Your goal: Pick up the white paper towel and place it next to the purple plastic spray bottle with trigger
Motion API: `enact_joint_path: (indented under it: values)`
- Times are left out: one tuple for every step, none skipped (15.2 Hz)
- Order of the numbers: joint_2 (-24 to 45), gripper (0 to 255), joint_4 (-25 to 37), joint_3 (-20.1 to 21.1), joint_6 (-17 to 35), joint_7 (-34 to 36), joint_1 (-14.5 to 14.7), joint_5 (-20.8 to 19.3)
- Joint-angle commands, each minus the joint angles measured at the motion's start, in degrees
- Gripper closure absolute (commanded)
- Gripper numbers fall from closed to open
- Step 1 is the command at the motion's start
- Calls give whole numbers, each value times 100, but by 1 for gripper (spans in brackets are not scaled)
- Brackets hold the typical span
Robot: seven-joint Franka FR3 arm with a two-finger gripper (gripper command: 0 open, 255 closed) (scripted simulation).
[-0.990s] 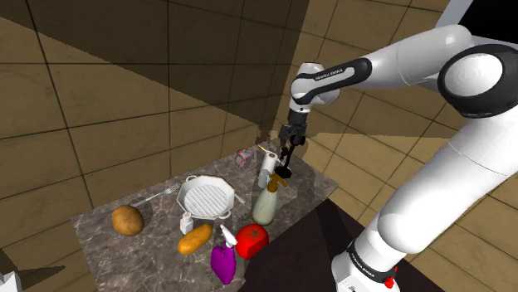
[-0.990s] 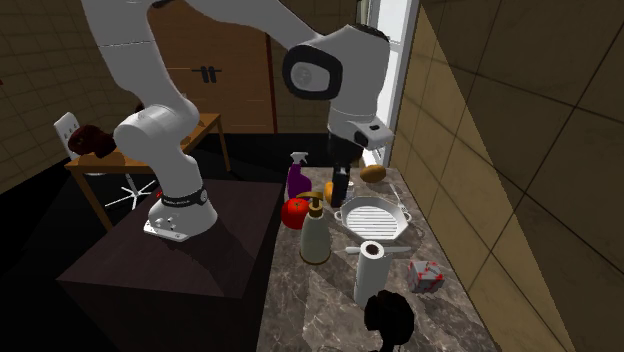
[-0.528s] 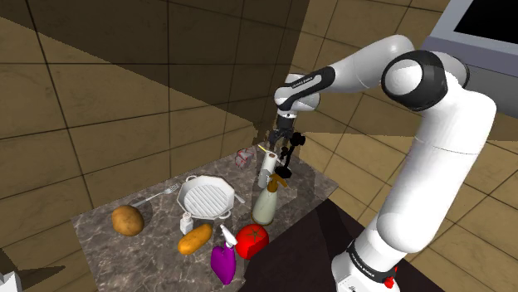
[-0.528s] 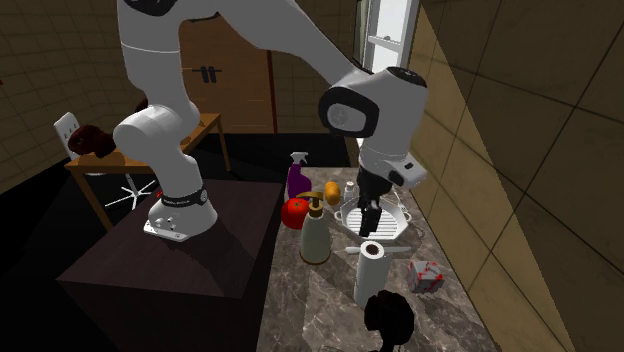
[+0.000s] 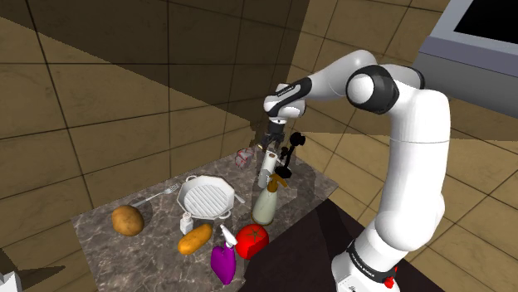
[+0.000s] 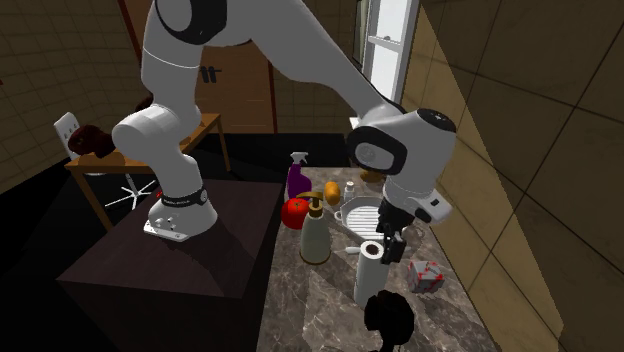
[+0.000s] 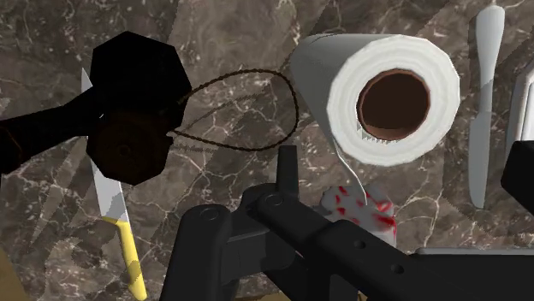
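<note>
Since the frame half a second earlier, the claw had moved only slightly, staying near the top of the paper towel roll. The roll itself had not shifted.

Claw released: jaws stood apart, gripping nothing.

The roll stood upright on the marble counter, directly below the claw, its top just under it (contact could not be judged). In the wrist view its brown core faced up at the camera.

Near the claw, beside the roll: a small red-speckled cube, a black object with a thin looped cord, and a yellow-handled knife.

The purple spray bottle stood well apart from the claw, beyond the pump bottle and the tomato.
</note>
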Motion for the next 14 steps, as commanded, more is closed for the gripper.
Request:
enact_joint_path:
  values:
    - [108, 0, -6, 19, 114, -27, -14, 34]
    - [151, 0, -26, 28, 176, -37, -17, 49]
    - [195, 0, -45, 37, 238, -46, -20, 64]
    - [239, 0, -63, 47, 300, -56, -23, 79]
    - [311, 0, -88, 63, 395, -71, -29, 103]
    - [310, 0, -90, 62, 396, -71, -29, 103]
    - [311, 0, -89, 63, 395, -71, -29, 103]
    - [311, 0, -88, 63, 395, -71, -29, 103]
    - [311, 0, -88, 63, 395, -71, -29, 103]
    - [311, 0, -88, 63, 395, -71, -29, 103]
    - [311, 0, -88, 63, 395, -71, -29, 103]
    - [311, 0, -88, 63, 395, -71, -29, 103]
    - [311, 0, -88, 63, 395, -71, -29, 103]
    - [311, 255, -88, 63, 395, -71, -29, 103]
